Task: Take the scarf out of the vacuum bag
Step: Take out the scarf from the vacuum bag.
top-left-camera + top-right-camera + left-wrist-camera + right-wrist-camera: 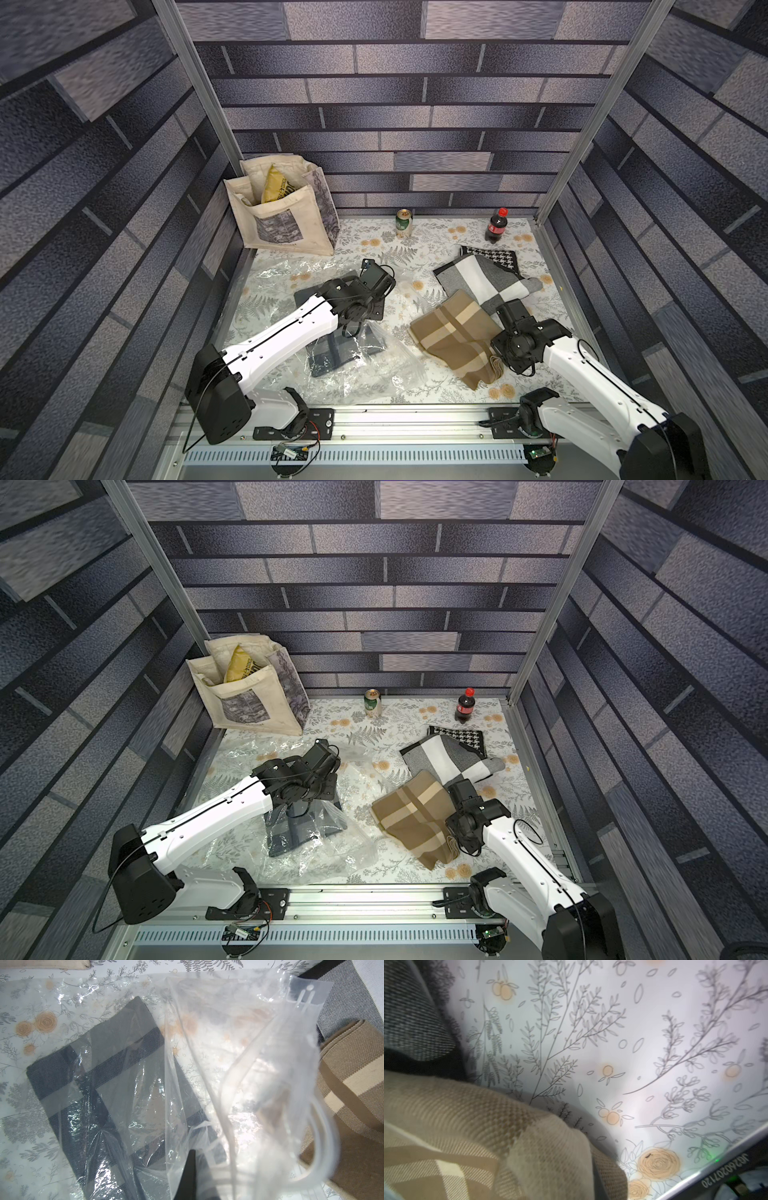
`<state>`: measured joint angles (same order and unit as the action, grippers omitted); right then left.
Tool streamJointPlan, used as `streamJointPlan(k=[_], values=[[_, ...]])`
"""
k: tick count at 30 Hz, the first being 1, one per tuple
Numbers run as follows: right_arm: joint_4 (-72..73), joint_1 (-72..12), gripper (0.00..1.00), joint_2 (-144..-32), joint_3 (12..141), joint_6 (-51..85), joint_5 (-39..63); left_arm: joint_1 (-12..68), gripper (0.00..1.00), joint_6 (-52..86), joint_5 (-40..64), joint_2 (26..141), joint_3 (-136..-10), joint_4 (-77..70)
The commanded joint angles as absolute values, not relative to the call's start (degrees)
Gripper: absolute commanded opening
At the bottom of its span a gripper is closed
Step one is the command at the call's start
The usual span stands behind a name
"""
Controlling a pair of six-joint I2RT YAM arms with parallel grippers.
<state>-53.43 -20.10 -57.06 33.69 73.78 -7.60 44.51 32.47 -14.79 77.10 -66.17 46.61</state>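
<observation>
**Pinching vacuum bag (pixel 386 376) film, scarf (pixel 93 1084) inside**

Vacuum bag: crumpled, lying over the left half of the tabletop (pixel 436 249) and reaching its near edge.

Scarf: dark grey plaid, folded, flat on the tabletop inside the bag. It shows under the film in both top views.

Left hand (pixel 188 1167): fingers together, clamped on the bag film. The film rises from the scarf toward it like a tent. The zip strip (pixel 311 1136) curls close to the left wrist lens, blurred.

Right hand (pixel 505 357): together, low at the fringed end of a tan plaid scarf (pixel 453 336) on the right half, by the near edge. The fingers are hidden, so I cannot tell whether fabric is pinched. The right wrist view gives tan weave, grey fabric and floral tabletop.

Other items:
- Grey-and-white scarf (pixel 482 278): touching the tan one's far corner.
- Houndstooth cloth (pixel 490 255): under the grey-and-white scarf's far side.
- Tote bag (pixel 286 224): upright in the far left corner, with a yellow packet (pixel 276 187) in it.
- Can (pixel 404 222): upright at mid far edge.
- Cola bottle (pixel 496 226): upright at the far edge, toward the right corner.
</observation>
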Motion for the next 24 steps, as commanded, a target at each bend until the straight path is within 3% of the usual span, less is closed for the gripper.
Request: streamJointPlan(k=[1,6,18,24], values=[[-65.08,-18.63,0.00,-61.37,37.46,77.68,-14.13,44.58,0.00,31.09,-15.21,77.04,-68.38,45.91],[-67.95,-15.73,0.01,-67.42,40.22,78.73,-16.84,44.72,0.00,31.20,-14.89,77.03,-68.38,45.70],[-62.33,-3.66,0.00,-74.24,43.72,71.16,-20.38,44.91,0.00,31.03,-14.77,77.08,-68.03,45.54],[-55.29,-1.53,0.00,-80.01,45.83,68.57,-19.13,44.98,0.00,31.29,-14.68,77.42,-68.02,45.25]])
